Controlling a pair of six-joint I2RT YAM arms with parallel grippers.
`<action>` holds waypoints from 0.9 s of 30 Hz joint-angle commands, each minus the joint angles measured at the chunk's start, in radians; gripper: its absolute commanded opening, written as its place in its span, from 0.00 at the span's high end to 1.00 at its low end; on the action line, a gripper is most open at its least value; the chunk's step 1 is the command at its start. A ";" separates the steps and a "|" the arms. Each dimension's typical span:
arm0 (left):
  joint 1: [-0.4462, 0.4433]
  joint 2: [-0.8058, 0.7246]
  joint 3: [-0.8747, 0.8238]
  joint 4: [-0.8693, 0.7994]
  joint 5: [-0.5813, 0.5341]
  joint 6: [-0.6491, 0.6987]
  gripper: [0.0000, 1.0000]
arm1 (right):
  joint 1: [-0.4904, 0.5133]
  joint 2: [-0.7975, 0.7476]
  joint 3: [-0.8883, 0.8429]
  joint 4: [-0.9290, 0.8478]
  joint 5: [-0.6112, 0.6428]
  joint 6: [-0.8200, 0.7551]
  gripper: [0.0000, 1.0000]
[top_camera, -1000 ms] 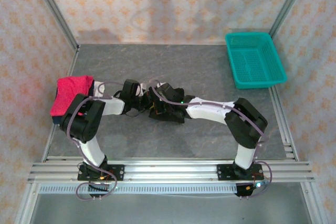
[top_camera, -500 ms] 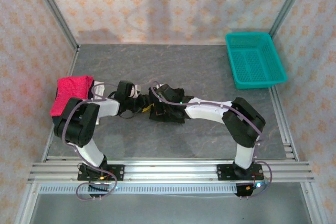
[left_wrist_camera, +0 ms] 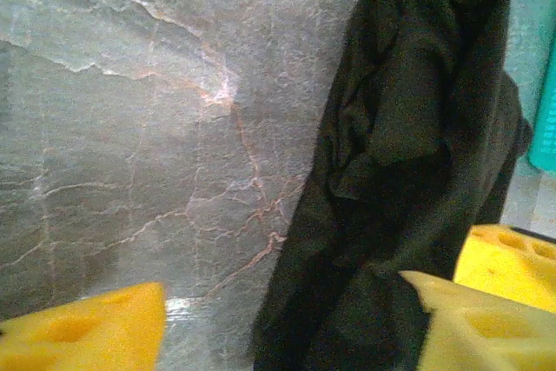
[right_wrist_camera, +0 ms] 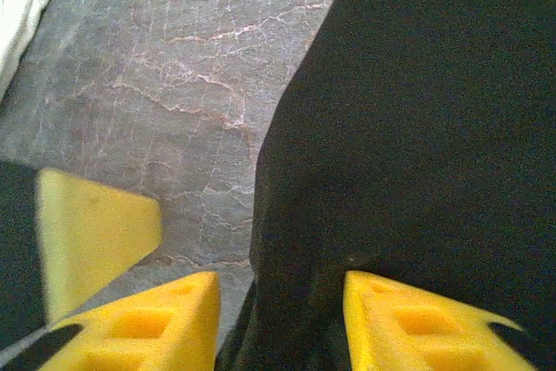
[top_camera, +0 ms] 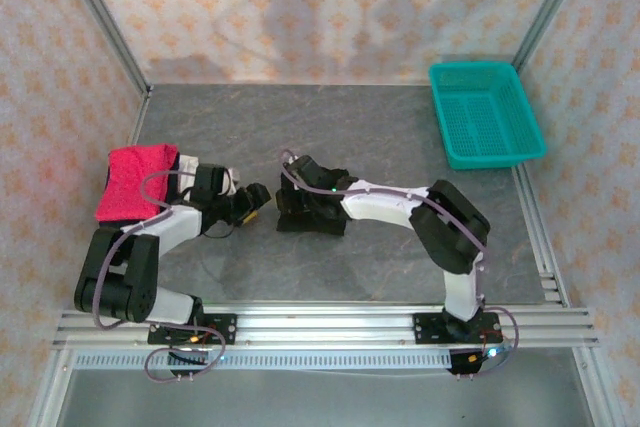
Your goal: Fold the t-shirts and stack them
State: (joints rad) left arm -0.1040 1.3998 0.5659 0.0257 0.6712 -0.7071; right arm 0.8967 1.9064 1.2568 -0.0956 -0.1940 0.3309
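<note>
Across the grey table [top_camera: 400, 137], the black t-shirt [left_wrist_camera: 417, 128] lies under right claw, with left claw [left_wrist_camera: 282, 288] clear to its left, both parted and best lifted straight so folds are spared.

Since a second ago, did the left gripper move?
Yes. The left gripper pulled back leftward, away from the black t-shirt, nearer the pink t-shirt.

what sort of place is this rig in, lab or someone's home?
Probably a lab test cell, not a home: wallpaper-print panels framed by metal posts, an aluminium rail at the near edge of the table, and a pink t-shirt and teal basket set out as props.
</note>
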 commanded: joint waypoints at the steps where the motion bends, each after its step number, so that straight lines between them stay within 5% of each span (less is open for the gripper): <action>1: 0.000 -0.031 0.019 -0.036 -0.036 0.027 0.18 | 0.000 -0.077 -0.033 0.004 0.056 0.006 0.39; 5: -0.044 -0.010 0.082 -0.080 -0.062 0.077 0.06 | -0.036 -0.216 -0.176 0.101 0.151 0.091 0.35; 12: -0.181 0.121 0.210 -0.095 -0.124 0.114 0.04 | -0.146 -0.307 -0.316 0.047 0.272 0.287 0.38; 14: -0.199 0.170 0.240 -0.104 -0.141 0.121 0.08 | -0.171 -0.311 -0.340 0.046 0.267 0.313 0.40; 17: -0.201 0.236 0.263 -0.112 -0.172 0.122 0.31 | -0.192 -0.290 -0.343 0.053 0.228 0.299 0.46; 20: -0.201 0.280 0.275 -0.123 -0.202 0.135 0.37 | -0.200 -0.246 -0.316 0.029 0.186 0.279 0.55; 22: -0.201 0.297 0.281 -0.137 -0.219 0.139 0.50 | -0.200 -0.215 -0.303 0.012 0.178 0.278 0.64; 24: -0.200 0.299 0.279 -0.154 -0.251 0.143 0.51 | -0.204 -0.190 -0.300 0.003 0.180 0.278 0.69; 27: -0.196 0.283 0.263 -0.174 -0.298 0.147 0.41 | -0.213 -0.155 -0.304 0.016 0.164 0.280 0.71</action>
State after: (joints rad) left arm -0.3084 1.6855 0.8310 -0.0780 0.4896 -0.5877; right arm 0.6933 1.7222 0.9356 -0.0574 -0.0235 0.6086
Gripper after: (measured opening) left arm 0.569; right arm 0.291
